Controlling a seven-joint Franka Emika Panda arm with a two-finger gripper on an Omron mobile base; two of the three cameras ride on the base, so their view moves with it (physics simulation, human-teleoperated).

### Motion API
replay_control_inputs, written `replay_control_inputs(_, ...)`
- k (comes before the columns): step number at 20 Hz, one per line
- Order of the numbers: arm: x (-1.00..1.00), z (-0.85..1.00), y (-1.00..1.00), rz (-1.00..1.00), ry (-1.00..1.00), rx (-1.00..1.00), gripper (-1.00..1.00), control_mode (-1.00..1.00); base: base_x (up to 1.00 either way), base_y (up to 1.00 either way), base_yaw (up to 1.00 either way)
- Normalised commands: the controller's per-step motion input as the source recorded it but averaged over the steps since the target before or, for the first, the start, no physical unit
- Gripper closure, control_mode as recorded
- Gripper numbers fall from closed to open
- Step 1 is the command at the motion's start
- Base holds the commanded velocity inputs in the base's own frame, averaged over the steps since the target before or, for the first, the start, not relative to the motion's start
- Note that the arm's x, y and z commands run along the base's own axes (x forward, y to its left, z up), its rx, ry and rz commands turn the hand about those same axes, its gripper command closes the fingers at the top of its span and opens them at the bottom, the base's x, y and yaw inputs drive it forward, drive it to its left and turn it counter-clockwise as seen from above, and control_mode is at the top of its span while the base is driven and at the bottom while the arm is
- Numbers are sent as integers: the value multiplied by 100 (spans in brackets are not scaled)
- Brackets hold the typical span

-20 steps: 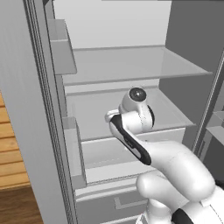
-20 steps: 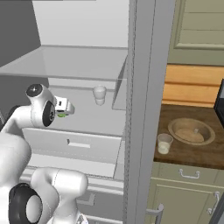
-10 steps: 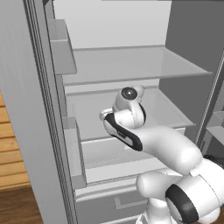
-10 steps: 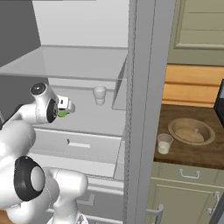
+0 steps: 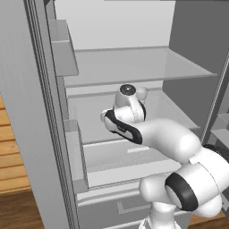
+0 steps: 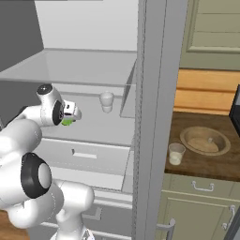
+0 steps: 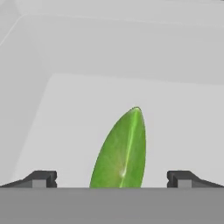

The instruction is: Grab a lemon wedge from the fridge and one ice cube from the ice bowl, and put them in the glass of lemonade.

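Your right base cam caught the glass of lemonade (image 6: 176,153) beside the ice bowl (image 6: 205,140) on the counter (image 6: 206,161); the left didn't. The lemon wedge (image 7: 120,153) lay on the fridge (image 6: 108,126) shelf, centred between the gripper (image 7: 112,178) tips, jaws spread wide, nothing grasped. No legible writing.

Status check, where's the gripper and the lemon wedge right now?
Gripper open, inside the fridge, low over a shelf. Lemon wedge between the fingertips, not gripped. Nothing in the way.
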Motion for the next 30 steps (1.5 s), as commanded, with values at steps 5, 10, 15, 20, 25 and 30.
replay_control_inputs(5, -6, -13, 0, -11, 0, 0, -100, -100, 0, 0, 0)
replay_control_inputs(10, 1, -9, 0, -8, 0, 0, -100, -100, 0, 0, 0)
replay_control_inputs(15, 12, -2, 0, -4, 9, 0, -100, -100, 0, 0, 0)
replay_control_inputs(20, 0, -44, -2, -5, 11, 0, -100, -100, 0, 0, 0)
replay_control_inputs(25, 0, -22, 0, -3, 2, 0, 100, -100, 0, 0, 0)
replay_control_inputs(30, 0, -5, 0, -1, 1, 0, 100, -100, 0, 0, 0)
